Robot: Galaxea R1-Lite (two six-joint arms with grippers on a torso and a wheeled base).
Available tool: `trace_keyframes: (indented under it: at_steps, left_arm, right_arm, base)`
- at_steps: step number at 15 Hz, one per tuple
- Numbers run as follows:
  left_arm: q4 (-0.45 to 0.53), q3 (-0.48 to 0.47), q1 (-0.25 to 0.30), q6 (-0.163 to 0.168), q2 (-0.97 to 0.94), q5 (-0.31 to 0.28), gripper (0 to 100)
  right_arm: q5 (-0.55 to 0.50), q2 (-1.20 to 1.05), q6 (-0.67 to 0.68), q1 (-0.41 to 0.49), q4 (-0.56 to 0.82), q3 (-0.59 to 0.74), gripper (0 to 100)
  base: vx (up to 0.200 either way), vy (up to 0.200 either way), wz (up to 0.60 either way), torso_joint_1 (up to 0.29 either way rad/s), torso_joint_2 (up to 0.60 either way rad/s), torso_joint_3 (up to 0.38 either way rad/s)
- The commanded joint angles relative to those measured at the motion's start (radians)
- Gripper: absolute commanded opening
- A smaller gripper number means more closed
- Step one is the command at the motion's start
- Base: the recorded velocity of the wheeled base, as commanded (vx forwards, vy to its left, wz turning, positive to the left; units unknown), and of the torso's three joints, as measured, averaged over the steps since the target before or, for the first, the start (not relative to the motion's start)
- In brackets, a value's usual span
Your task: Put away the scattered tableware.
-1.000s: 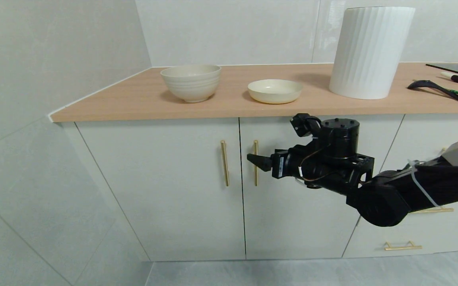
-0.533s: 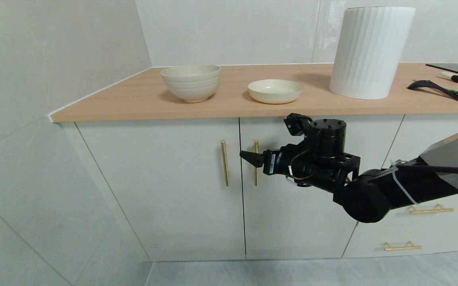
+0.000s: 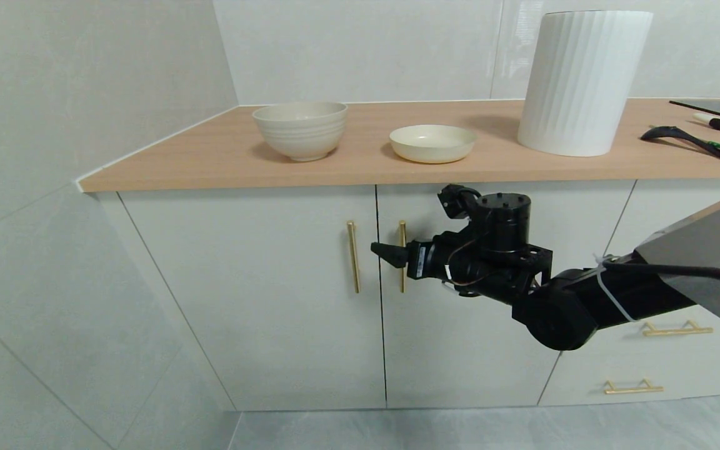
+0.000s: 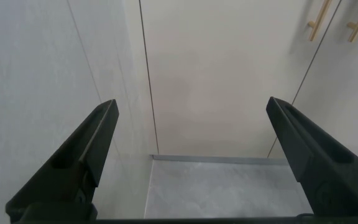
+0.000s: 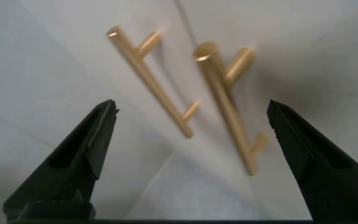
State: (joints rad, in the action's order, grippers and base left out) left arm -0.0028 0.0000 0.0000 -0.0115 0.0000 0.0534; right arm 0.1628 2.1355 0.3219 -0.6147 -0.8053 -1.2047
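Bowl and perhaps a saucer rest on wooden counter; both arms' jaws gape wide.

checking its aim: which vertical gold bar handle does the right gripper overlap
The handle on the right-hand cabinet door: the black right gripper overlaps it; the left door's handle stands clear.

Tall white ribbed container upright on wooden countertop, before tiled wall; grey floor below; 2 gold drawer handles at right.
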Motion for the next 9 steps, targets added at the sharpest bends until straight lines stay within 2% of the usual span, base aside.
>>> trace_keyframes:
  at_steps: [1,4,9]
  left_arm:
    - [0.0,0.0,0.0,-0.001,0.0,0.0,100]
    - [0.0,0.0,0.0,-0.001,0.0,0.0,100]
    - [0.0,0.0,0.0,-0.001,0.0,0.0,100]
  right_arm:
    - [0.02,-0.002,0.014,0.0,0.0,0.002,100]
    - [0.073,-0.003,0.054,0.0,0.002,0.001,100]
    - [0.098,-0.003,0.055,0.0,0.0,-0.003,100]
  base:
    - [0.0,0.0,0.0,0.0,0.0,0.0]
    - [0.0,0.0,0.0,0.0,0.0,0.0]
    - [0.0,0.0,0.0,0.0,0.0,0.0]
